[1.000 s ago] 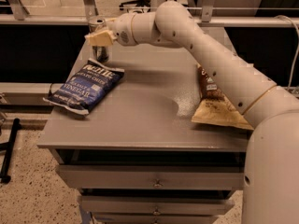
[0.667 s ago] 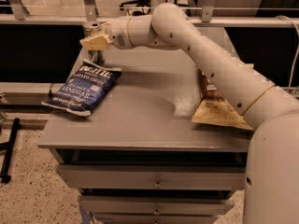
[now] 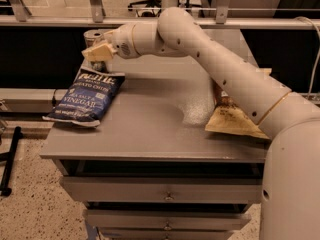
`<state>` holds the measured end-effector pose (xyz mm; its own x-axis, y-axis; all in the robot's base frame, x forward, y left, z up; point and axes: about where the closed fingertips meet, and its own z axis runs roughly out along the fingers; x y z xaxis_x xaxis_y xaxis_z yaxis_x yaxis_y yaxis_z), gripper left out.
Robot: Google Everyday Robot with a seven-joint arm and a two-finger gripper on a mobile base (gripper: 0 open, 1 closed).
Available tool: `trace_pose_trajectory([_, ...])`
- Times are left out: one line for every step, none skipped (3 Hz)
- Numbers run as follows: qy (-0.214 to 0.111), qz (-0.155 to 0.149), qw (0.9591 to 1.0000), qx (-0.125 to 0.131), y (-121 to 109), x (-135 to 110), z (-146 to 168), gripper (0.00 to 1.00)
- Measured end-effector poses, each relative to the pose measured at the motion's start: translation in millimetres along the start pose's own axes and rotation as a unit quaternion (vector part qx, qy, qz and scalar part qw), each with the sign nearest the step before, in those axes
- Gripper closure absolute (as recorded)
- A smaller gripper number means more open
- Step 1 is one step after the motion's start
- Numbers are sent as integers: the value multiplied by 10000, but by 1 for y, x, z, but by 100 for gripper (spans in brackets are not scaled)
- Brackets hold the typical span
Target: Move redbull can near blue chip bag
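Observation:
The redbull can (image 3: 93, 36) is upright at the table's far left corner; its silver top shows above the fingers (image 3: 101, 50). My gripper (image 3: 98, 53) is opening around the can, with the arm reaching in from the right. The blue chip bag (image 3: 87, 96) lies flat on the left side of the table, just in front of and below the can. The can's lower end sits close to the bag's top edge.
A tan-yellow and brown chip bag (image 3: 234, 118) lies at the table's right side, partly behind my arm. The grey table (image 3: 150, 129) has drawers (image 3: 165, 194) below. A railing and a dark wall run behind the table.
My gripper has moved left along the back of the table with the can in it, and now stands right above the blue bag's top edge.

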<state>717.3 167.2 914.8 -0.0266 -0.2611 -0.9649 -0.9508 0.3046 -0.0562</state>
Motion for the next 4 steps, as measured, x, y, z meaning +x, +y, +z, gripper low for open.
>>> trace_pose_trajectory([65,-136,9999,-18,5,3,4,61])
trace_pose_trajectory([77,-286,9996,-8,8,7,7,37])
trace_pose_trajectory([56,-354,9994,-4,10,11,9,15])
trace_pose_trajectory([60,-403,9992,13,7,16,6,0])
